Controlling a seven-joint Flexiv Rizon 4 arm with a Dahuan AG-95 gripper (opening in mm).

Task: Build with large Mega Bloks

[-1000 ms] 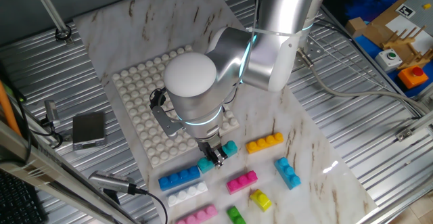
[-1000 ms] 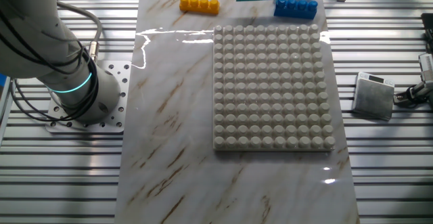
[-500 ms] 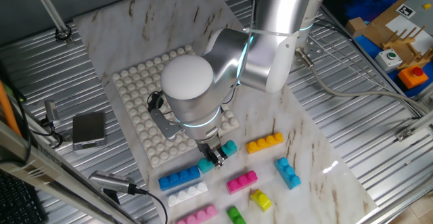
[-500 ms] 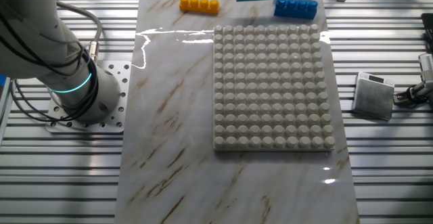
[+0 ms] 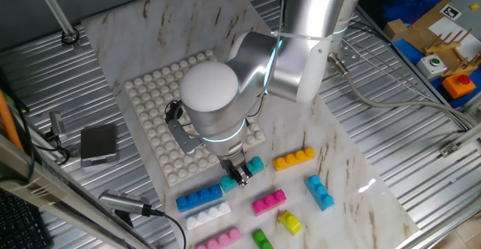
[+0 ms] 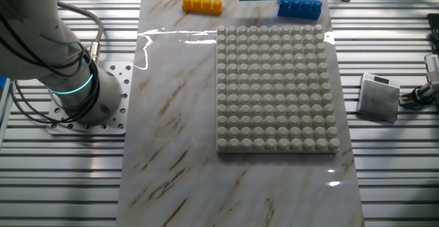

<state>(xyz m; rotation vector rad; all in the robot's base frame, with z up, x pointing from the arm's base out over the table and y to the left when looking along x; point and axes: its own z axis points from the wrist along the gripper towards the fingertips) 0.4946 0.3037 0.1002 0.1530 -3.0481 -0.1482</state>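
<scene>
One fixed view shows the hand (image 5: 239, 175) low over the teal brick (image 5: 243, 173) just off the white baseplate (image 5: 154, 102), fingers apparently straddling its short width, though I cannot tell whether they grip it.

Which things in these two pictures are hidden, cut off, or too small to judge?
- Gripper: in one fixed view the wrist housing covers most of it; open or shut on the teal brick cannot be told.
- The other fixed view: the top edge cuts off the gripper and the teal brick.
- Baseplate: its near right part hides behind the arm.
- Green brick: cut off by the bottom edge.
</scene>
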